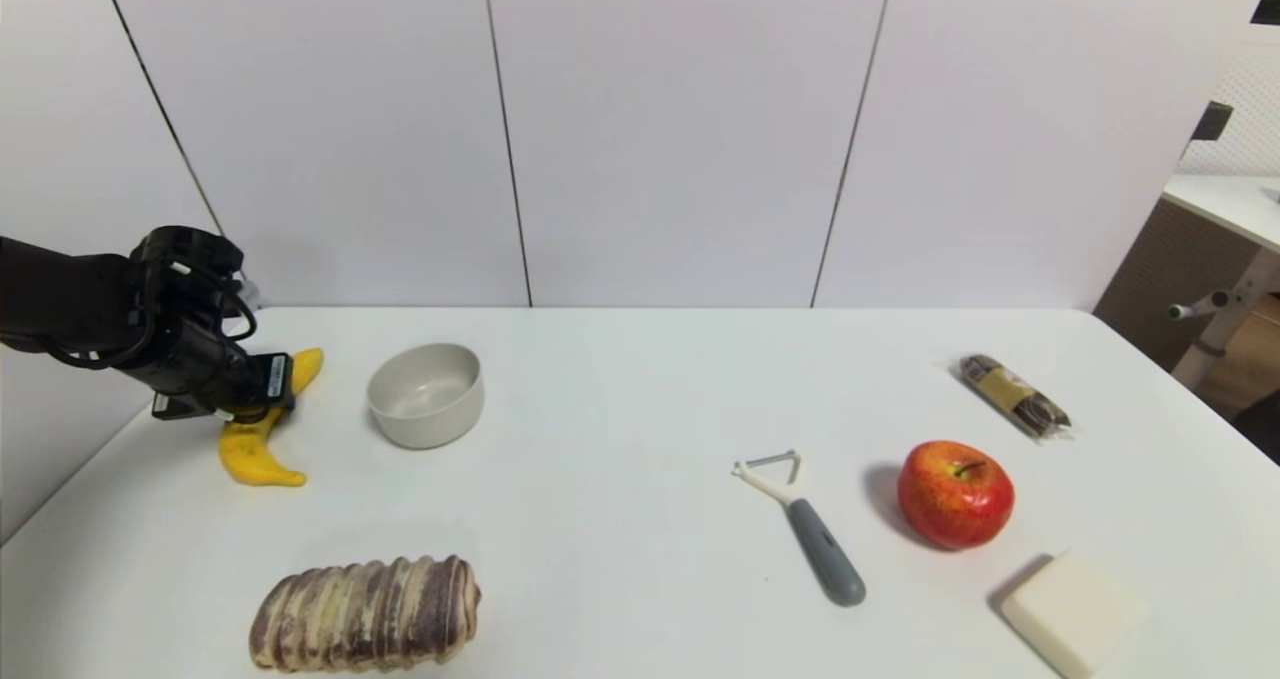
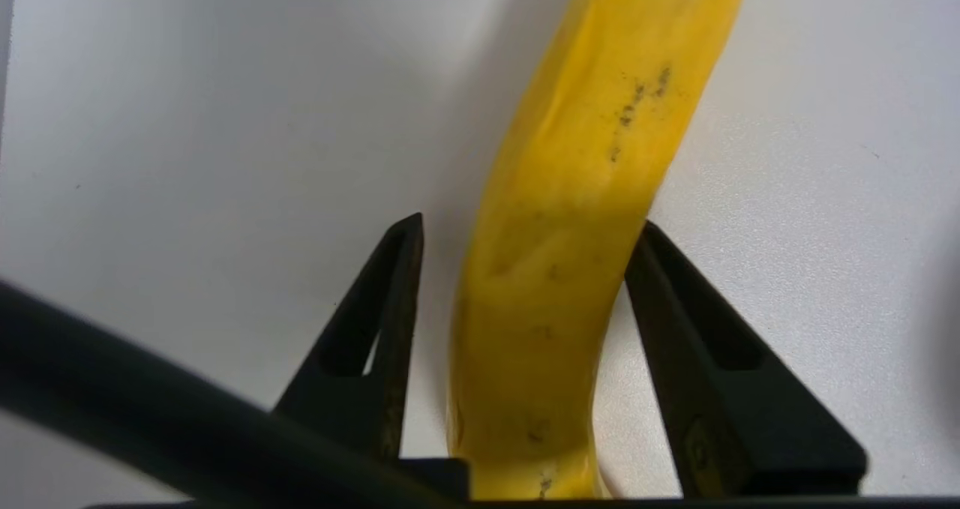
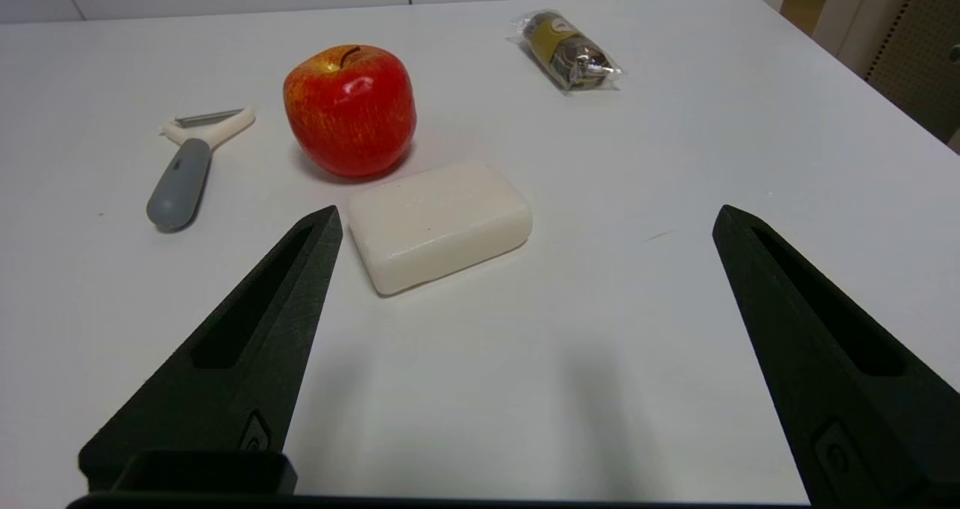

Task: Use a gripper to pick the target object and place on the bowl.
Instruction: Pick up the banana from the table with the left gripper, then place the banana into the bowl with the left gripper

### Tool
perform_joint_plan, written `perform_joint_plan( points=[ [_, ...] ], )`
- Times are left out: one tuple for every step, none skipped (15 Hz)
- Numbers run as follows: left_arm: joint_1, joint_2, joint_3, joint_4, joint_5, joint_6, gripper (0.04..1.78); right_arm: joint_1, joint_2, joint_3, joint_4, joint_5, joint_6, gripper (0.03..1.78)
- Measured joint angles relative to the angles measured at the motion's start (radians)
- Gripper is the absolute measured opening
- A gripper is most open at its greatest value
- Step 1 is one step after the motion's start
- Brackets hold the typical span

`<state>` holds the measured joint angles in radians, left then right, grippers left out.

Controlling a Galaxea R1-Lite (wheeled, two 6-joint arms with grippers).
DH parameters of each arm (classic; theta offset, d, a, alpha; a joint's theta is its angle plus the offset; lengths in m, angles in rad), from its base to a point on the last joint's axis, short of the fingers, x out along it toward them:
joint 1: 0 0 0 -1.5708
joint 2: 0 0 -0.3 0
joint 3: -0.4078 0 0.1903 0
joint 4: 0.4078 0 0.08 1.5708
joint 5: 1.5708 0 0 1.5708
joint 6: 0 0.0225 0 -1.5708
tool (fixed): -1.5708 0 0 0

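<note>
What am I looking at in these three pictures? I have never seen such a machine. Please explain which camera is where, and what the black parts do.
It is a robot with two arms, each ending in a two-fingered gripper. The wide picture comes from its head; the other two from cameras on its wrists.

The left gripper is down on the white table, its fingers on either side of a yellow banana but not yet closed on it. A grey bowl stands empty beside the banana.

The right gripper hangs open above the table, holding nothing. Nearby lie a soap-like white block, a red apple, a peeler and a wrapped snack. A striped bread loaf is in front.
</note>
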<state>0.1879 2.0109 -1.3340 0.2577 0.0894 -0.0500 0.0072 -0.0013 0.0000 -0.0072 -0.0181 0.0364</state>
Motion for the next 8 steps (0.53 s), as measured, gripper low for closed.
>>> perform_joint_plan(
  points=[
    [-0.001,-0.001,0.0,0.001,0.0,-0.007,0.79,0.0,0.0,0.0,0.0,0.0,0.0,1.71],
    [-0.001,-0.002,0.0,0.001,0.001,-0.009,0.56,0.0,0.0,0.0,0.0,0.0,0.0,1.71],
    [-0.001,-0.003,0.0,0.002,0.0,-0.009,0.55,0.0,0.0,0.0,0.0,0.0,0.0,1.71],
    [-0.001,-0.006,0.0,0.001,0.001,-0.01,0.55,0.0,0.0,0.0,0.0,0.0,0.0,1.71],
    [-0.002,-0.008,-0.004,0.002,0.001,-0.01,0.55,0.0,0.0,0.0,0.0,0.0,0.0,1.71],
    [-0.002,-0.013,-0.01,0.002,0.0,-0.007,0.55,0.0,0.0,0.0,0.0,0.0,0.0,1.71],
    [-0.003,-0.02,-0.019,0.004,0.0,-0.006,0.55,0.0,0.0,0.0,0.0,0.0,0.0,1.71],
    [-0.004,-0.03,-0.033,0.015,0.0,-0.003,0.55,0.0,0.0,0.0,0.0,0.0,0.0,1.71]
  ],
)
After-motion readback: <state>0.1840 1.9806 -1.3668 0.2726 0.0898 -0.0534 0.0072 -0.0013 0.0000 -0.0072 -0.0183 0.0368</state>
